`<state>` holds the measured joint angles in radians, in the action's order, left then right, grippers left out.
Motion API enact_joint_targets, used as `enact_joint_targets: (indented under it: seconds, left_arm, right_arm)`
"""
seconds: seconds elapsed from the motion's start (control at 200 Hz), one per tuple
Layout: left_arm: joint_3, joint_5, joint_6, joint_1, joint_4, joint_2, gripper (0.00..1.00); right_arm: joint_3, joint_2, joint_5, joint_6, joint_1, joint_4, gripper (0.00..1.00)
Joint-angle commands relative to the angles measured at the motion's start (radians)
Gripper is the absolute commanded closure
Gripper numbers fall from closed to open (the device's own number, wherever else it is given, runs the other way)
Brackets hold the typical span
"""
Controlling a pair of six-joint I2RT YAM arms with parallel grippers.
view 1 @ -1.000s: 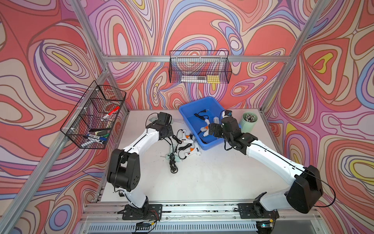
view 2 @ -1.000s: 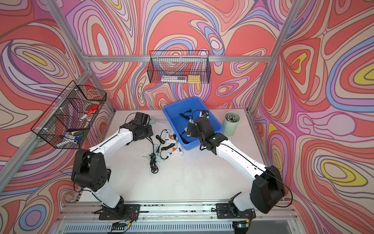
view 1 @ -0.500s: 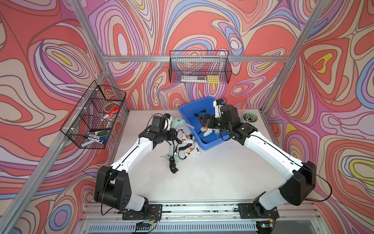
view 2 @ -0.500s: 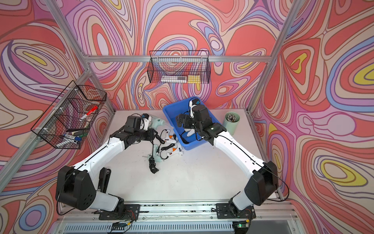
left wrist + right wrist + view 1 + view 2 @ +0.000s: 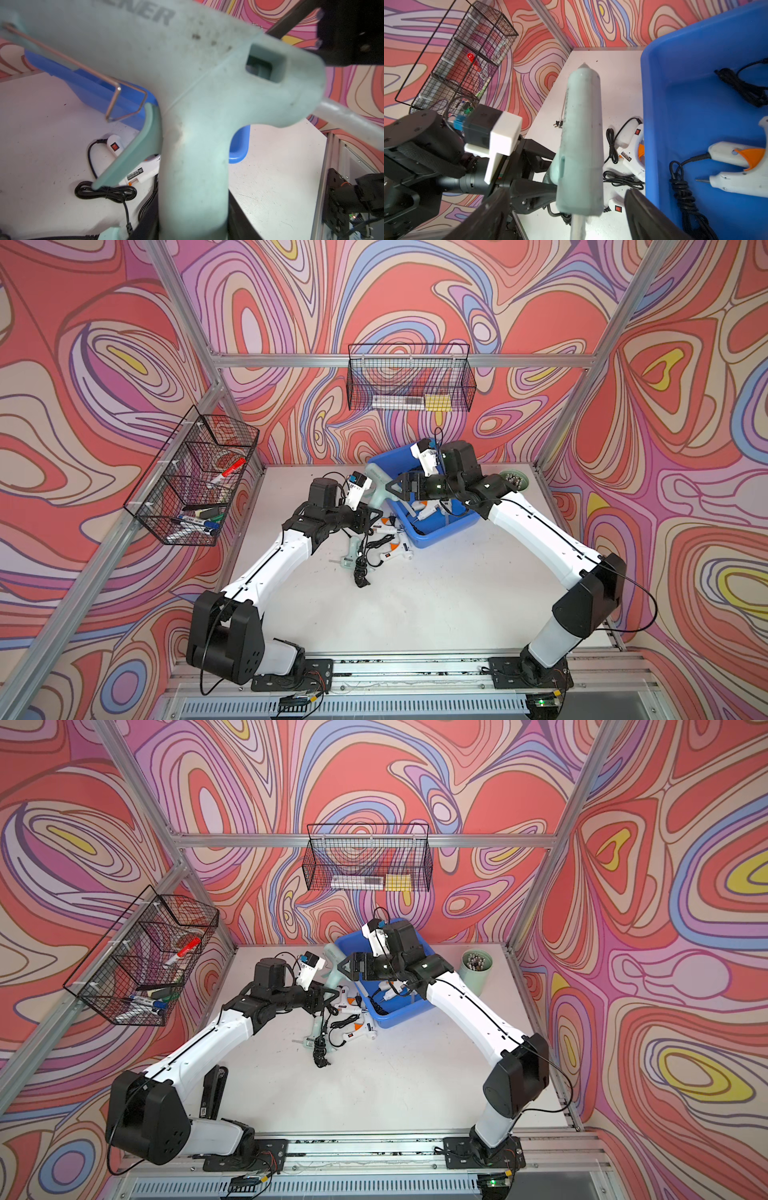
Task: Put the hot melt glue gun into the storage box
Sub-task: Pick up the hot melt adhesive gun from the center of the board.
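Beside storage box (image 5: 449, 531), glue gun (image 5: 581, 145) in left gripper (image 5: 193, 218)

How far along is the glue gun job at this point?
Done: at least one white gun lies in the box. In hand: the left gripper holds a green gun by its handle beside the box, and the open right gripper straddles its rear, apparently for a handover. Left: white guns and another green gun lie on the table.
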<state>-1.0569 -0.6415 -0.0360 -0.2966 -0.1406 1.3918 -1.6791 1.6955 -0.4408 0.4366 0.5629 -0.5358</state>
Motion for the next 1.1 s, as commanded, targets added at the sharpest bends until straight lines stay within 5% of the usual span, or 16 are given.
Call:
enact_joint_targets:
  seconds: [0.0,0.215,0.501,0.541,0.656,1.092]
  left_arm:
    - [0.010,-0.101,0.050,-0.013,0.103,-0.047,1.00]
    - [0.020,-0.139,0.083,-0.030,0.090,-0.060,1.00]
    - [0.016,-0.080,0.064,-0.040,0.099,-0.049,1.00]
    - [0.015,-0.068,0.058,-0.040,0.104,-0.048,0.81]
    - [0.020,-0.060,0.050,-0.041,0.111,-0.057,0.02]
    - [0.109,-0.026,-0.041,-0.041,0.162,-0.268,0.01]
  right_arm:
    - [-0.021,0.014,-0.048,0.003,0.003,-0.015,0.16]
    - [-0.014,0.039,-0.066,0.023,0.003,0.016,0.28]
    - [0.007,0.038,-0.098,0.061,0.003,0.063,0.71]
    - [0.008,0.035,-0.097,0.065,0.003,0.065,0.80]
    - [-0.008,0.025,-0.084,0.069,0.002,0.059,0.98]
    - [-0.174,-0.097,0.091,0.041,-0.098,0.065,1.00]
